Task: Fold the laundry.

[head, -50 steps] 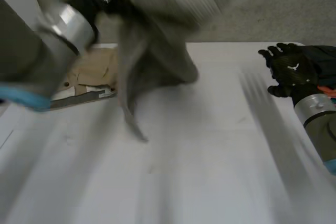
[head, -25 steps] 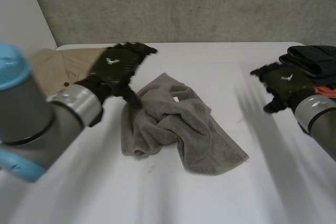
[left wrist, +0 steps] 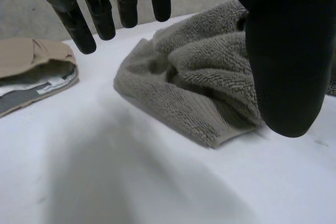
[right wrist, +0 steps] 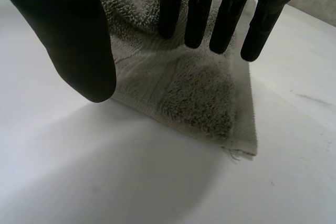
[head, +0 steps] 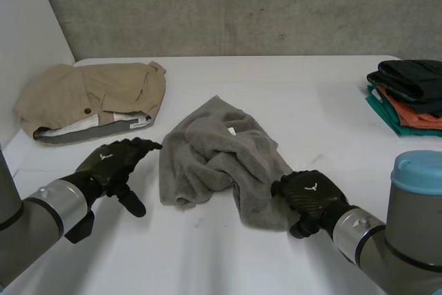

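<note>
A crumpled grey towel (head: 219, 158) is spread loosely in the middle of the white tabletop (head: 221, 260), bunched into ridges at its centre, with its near edge lying flat. It is judged to be the piece now in hand, laid out so that it can be flattened before any fold is made.

The left hand (head: 114, 164) is held low just beside the towel's near left corner, apart from the cloth. Its fingers (left wrist: 100, 9) are stretched out straight with the thumb set wide, and nothing is held. The right hand (head: 307, 195) is placed at the towel's near right corner, and its fingers (right wrist: 226, 19) are seen straight and spread just above the flat hemmed edge, with the thumb off to the side over bare tabletop. No cloth is pinched there either. Whether the fingertips touch the towel cannot be told. The two hands are set at opposite near corners, which is taken as readiness to seize both corners and pull the towel flat.

No basket or bin is used; the laundry is kept in piles on the tabletop itself. At the far left a beige garment (head: 90, 94) lies rumpled, judged not yet folded. At the far right a stack of folded clothes (head: 407, 91) is kept, a dark piece on top with orange and teal beneath, well apart from the towel.
</note>
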`<act>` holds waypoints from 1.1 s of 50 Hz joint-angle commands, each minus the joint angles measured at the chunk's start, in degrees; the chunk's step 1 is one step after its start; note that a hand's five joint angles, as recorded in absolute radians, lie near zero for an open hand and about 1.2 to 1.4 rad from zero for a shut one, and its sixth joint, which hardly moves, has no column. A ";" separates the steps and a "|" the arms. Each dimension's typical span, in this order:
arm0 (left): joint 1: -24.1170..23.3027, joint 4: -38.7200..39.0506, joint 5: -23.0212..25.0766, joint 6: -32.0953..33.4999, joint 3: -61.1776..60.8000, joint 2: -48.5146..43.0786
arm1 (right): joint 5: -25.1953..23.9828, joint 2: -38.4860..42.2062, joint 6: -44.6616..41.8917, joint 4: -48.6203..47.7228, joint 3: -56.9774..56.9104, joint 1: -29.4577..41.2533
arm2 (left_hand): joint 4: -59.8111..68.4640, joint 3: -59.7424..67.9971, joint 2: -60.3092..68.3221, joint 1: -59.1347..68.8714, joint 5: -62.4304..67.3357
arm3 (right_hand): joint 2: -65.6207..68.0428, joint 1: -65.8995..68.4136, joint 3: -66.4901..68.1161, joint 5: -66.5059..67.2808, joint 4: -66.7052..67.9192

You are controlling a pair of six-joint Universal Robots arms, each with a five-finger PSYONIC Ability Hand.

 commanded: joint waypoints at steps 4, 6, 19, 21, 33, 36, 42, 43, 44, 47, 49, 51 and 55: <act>-0.75 2.45 0.02 -1.30 0.01 -0.10 | 0.95 3.71 0.85 -5.24 -0.41 1.15 | 1.20 0.62 1.04 1.89 0.07 | 5.81 5.35 5.63 -11.95 5.36; -0.58 2.54 0.11 -1.30 0.01 -0.10 | 1.12 4.06 0.76 -5.68 -0.41 1.50 | 1.03 0.45 0.87 1.72 -0.10 | 5.64 5.18 5.47 -12.11 5.19; -1.72 2.63 -0.16 -1.38 0.01 -1.41 | 4.99 5.47 1.02 -10.78 -2.78 2.39 | -1.17 -1.75 -1.33 -0.48 -2.30 | 52.76 52.30 52.59 35.01 52.31; -2.42 2.71 -0.24 -1.38 0.44 -2.55 | 5.51 4.42 1.11 -11.74 -2.60 2.39 | 4.02 3.45 3.86 4.71 2.89 | 52.76 52.30 52.59 35.01 52.31; -8.31 3.16 -5.69 -0.95 9.49 -14.77 | 4.03 -6.56 3.65 -9.03 -2.78 -0.51 | 6.58 6.00 6.42 7.27 5.45 | 52.76 52.30 52.59 35.01 52.31; -9.62 2.98 -8.23 -0.86 12.65 -18.01 | 2.71 -8.41 4.89 -7.88 -2.60 -2.44 | 7.25 6.67 7.09 7.94 6.12 | 52.76 52.30 52.59 35.01 52.31; -11.21 3.59 -10.35 -0.07 18.37 -23.21 | 0.77 -10.52 5.24 -7.62 -2.69 -5.52 | 32.59 32.01 32.43 33.28 31.46 | 52.76 52.30 52.59 35.01 52.31; -11.47 3.77 -10.35 0.11 19.33 -23.91 | 0.86 -10.79 5.24 -7.70 -2.78 -5.87 | 39.31 38.74 39.15 40.00 38.18 | 52.76 52.30 52.59 35.01 52.31; -12.00 3.77 -10.70 0.63 20.82 -25.05 | 0.86 -10.96 5.24 -7.70 -2.87 -6.22 | 57.53 56.96 57.37 58.22 56.40 | 52.76 52.30 52.59 35.01 52.31; -12.53 3.59 -11.05 1.69 22.85 -26.02 | 0.95 -11.23 5.15 -7.53 -4.01 -7.72 | 68.29 67.72 68.13 68.99 67.17 | 52.76 52.30 52.59 35.01 52.31; -12.27 2.89 -12.19 2.92 23.56 -24.54 | 1.03 -11.93 4.80 -7.01 -5.84 -9.21 | 68.29 67.72 68.13 68.99 67.17 | 52.76 52.30 52.59 35.01 52.31; -11.22 2.28 -13.60 3.36 23.04 -19.99 | 1.03 -12.72 4.28 -6.22 -7.25 -10.44 | 68.29 67.72 68.13 68.99 67.17 | 52.76 52.30 52.59 35.01 52.31; -9.11 2.27 -13.43 2.49 21.20 -7.88 | 0.77 -15.62 1.90 -2.79 -11.65 -13.17 | 68.29 67.72 68.13 68.99 67.17 | 52.76 52.30 52.59 35.01 52.31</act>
